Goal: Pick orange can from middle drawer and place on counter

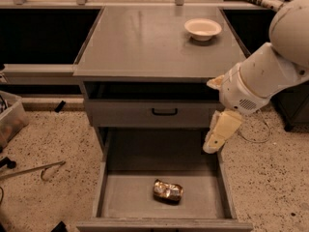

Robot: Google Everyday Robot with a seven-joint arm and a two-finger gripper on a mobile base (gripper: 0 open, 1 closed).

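Observation:
The orange can (168,191) lies on its side on the floor of the open drawer (120,197), near the front centre. It is shiny orange-gold with silvery patches and looks dented. The counter (145,42) is the grey top of the cabinet above. My white arm reaches in from the right. My gripper (212,144) hangs pointing down over the drawer's right wall, above and to the right of the can, apart from it.
A white round bowl (203,29) stands at the back right of the counter. A shut drawer front with a black handle (164,112) sits above the open drawer. A bin (9,120) and a thin rod (34,169) are on the speckled floor at left.

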